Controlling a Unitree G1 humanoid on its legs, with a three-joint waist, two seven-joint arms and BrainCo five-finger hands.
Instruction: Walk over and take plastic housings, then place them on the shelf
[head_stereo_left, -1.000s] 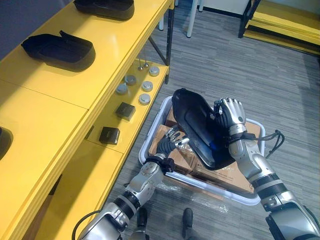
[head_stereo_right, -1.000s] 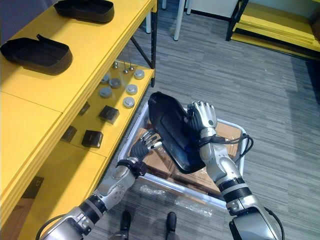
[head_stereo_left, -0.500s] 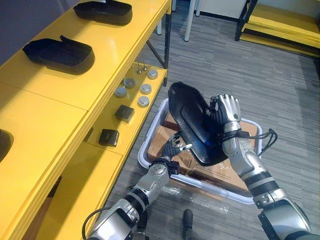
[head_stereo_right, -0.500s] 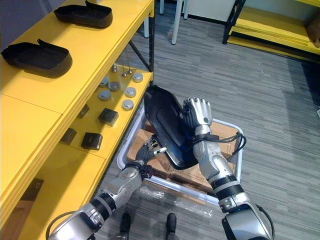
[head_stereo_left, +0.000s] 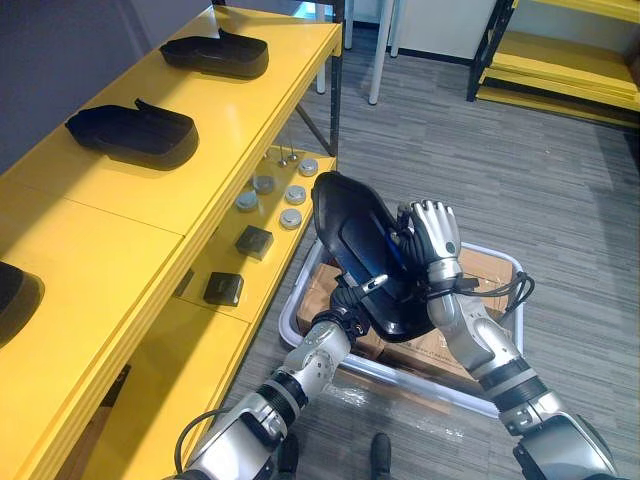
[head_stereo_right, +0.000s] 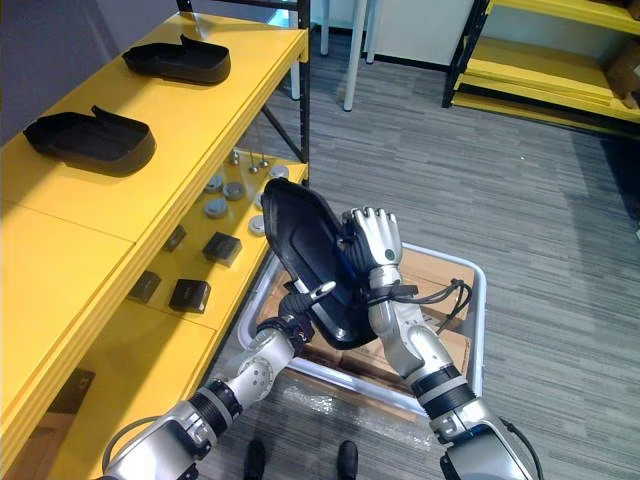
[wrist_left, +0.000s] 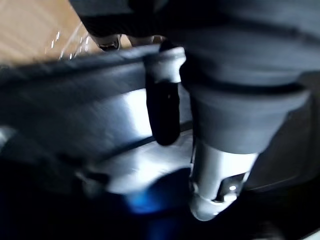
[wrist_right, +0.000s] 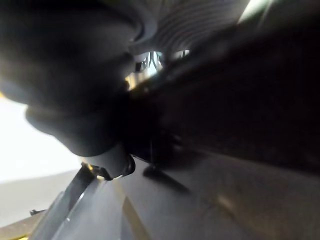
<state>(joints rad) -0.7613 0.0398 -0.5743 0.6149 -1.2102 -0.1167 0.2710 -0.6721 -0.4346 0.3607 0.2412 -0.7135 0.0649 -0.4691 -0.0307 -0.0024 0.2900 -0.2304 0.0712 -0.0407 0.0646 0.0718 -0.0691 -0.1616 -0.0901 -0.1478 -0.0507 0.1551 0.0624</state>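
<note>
A black plastic housing (head_stereo_left: 360, 255) is held tilted in the air above a white bin (head_stereo_left: 505, 258), between both hands. My right hand (head_stereo_left: 430, 232) grips its right edge with curled fingers. My left hand (head_stereo_left: 352, 298) comes up from underneath, mostly hidden by the housing, with its thumb (head_stereo_left: 376, 283) hooked over the lower rim. In the left wrist view the thumb (wrist_left: 162, 107) presses on the housing's edge (wrist_left: 75, 115). The yellow shelf top (head_stereo_left: 230, 130) to the left carries two more black housings (head_stereo_left: 135, 130) (head_stereo_left: 215, 55). A third housing (head_stereo_left: 15, 300) shows at the left border.
The bin holds cardboard boxes (head_stereo_left: 480, 298). The lower yellow shelf carries several round metal parts (head_stereo_left: 265, 185) and two small black blocks (head_stereo_left: 253, 241) (head_stereo_left: 222, 288). Grey floor lies to the right, with another yellow rack (head_stereo_left: 560, 70) at the back.
The housing has risen and moved left toward the shelf with the right hand. The left hand has closed in under it. The camera has shifted too.
</note>
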